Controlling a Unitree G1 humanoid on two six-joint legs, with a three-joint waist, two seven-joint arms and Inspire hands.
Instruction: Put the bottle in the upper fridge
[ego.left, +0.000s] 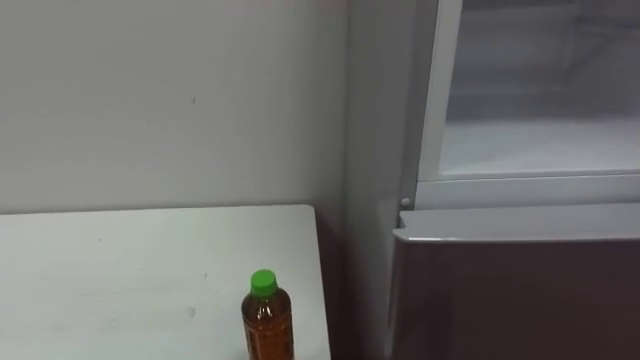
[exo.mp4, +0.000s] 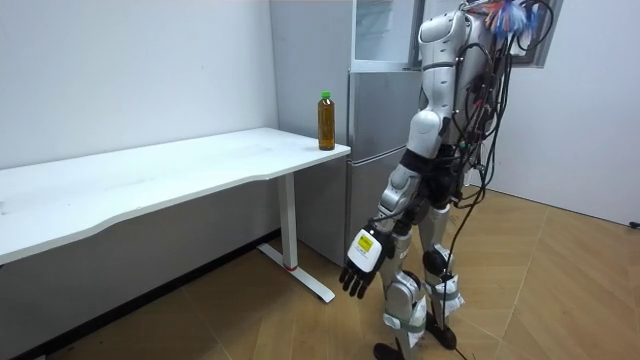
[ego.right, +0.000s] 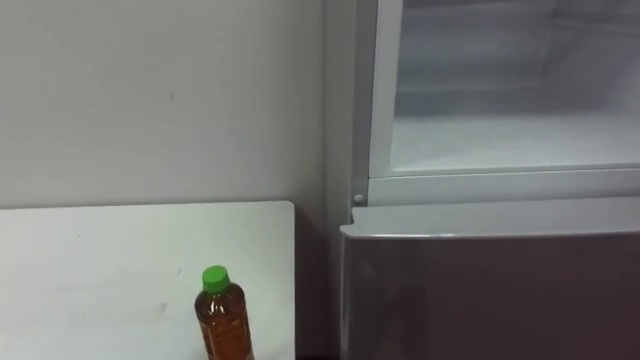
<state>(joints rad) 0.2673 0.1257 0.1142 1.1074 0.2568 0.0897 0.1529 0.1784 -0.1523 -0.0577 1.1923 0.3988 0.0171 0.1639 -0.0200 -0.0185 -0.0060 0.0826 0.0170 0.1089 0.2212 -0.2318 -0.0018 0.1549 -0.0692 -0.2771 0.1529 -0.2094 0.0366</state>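
The bottle holds amber liquid under a green cap. It stands upright at the right end of the white table, close to the fridge. The upper fridge compartment is open, and I see its white inside. Below it, the lower fridge door is closed. In the room view I stand facing the fridge, with the table and bottle to my left. My left hand hangs low at my side with relaxed fingers, holding nothing, well below and away from the bottle.
A plain white wall runs behind the table. A narrow gap separates the table's end from the fridge side. Wooden floor stretches behind and beside me.
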